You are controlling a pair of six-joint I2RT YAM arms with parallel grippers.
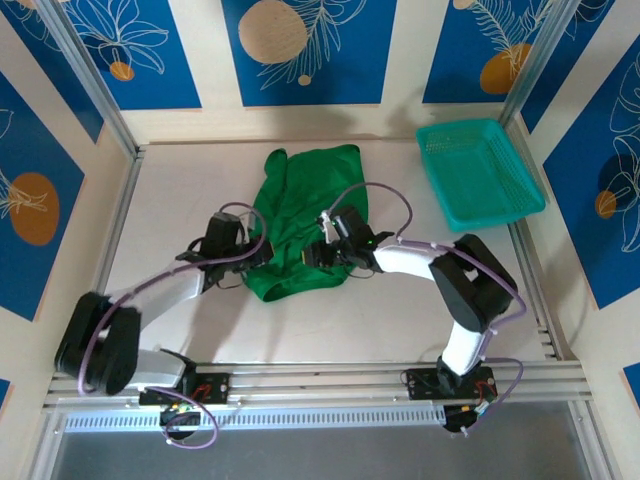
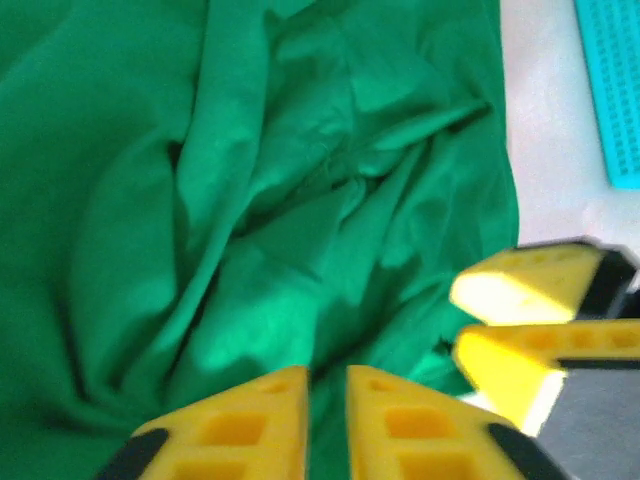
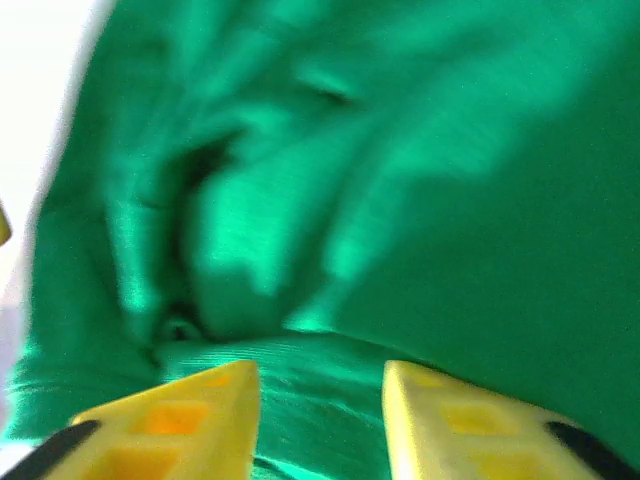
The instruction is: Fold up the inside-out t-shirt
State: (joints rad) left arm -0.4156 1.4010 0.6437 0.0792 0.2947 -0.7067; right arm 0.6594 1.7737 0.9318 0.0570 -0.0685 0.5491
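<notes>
Both sit at the near end of the t-shirt (image 1: pixel 295 200) — my left claw (image 2: pixel 326 385) nearly shut above the cloth, my right claw (image 3: pixel 320 380) spread astride it, shirt's length running away.

A crumpled green t-shirt (image 1: pixel 300 205) lies in the middle of the bench (image 1: pixel 180 190), bunched into a long heap that runs from the far side toward the arms. The left hand (image 1: pixel 257 255) is at its near left edge and the right hand (image 1: pixel 322 252) over its near right part. A teal mesh basket (image 1: pixel 480 172) stands apart from it in the far right corner.
</notes>
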